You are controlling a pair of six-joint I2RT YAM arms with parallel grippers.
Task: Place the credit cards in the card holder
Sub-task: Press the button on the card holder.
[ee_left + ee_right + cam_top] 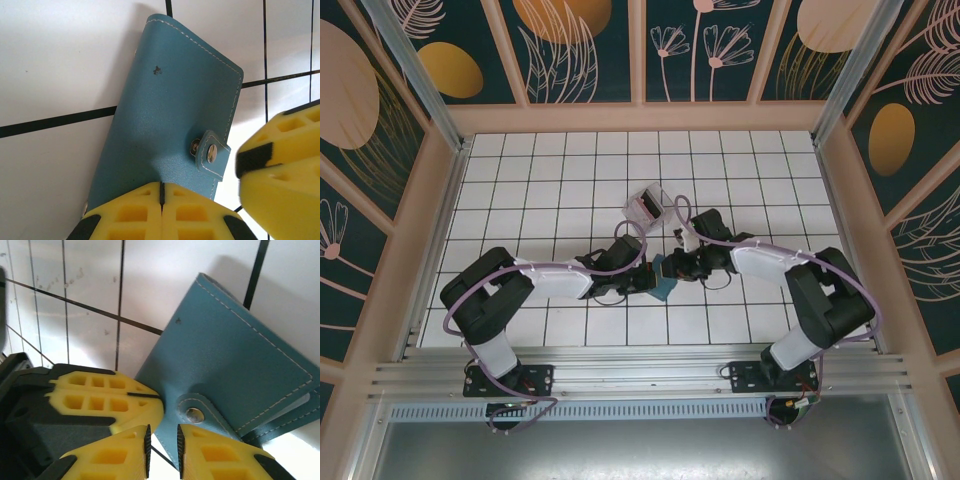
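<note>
The card holder (pixel 170 110) is a teal wallet, folded shut with its snap strap (pixel 212 155) unfastened, held just above the tiled floor. My left gripper (pixel 161 192) is shut on its near edge. My right gripper (pixel 163 445) stands slightly open, with nothing in the gap, over the wallet's edge, just below the snap (pixel 194 414). In the top view both grippers (pixel 648 278) (pixel 672 270) meet at the card holder (pixel 663 290) mid-table. Pale pinkish pieces in a small clear box (pixel 645 205) look like the credit cards, too small to be sure.
White tiled floor (pixel 560 180) with dark grout lines, walled by patterned panels on three sides. The clear box sits a little behind the two grippers. A metal rail (pixel 640 375) runs along the near edge by the arm bases.
</note>
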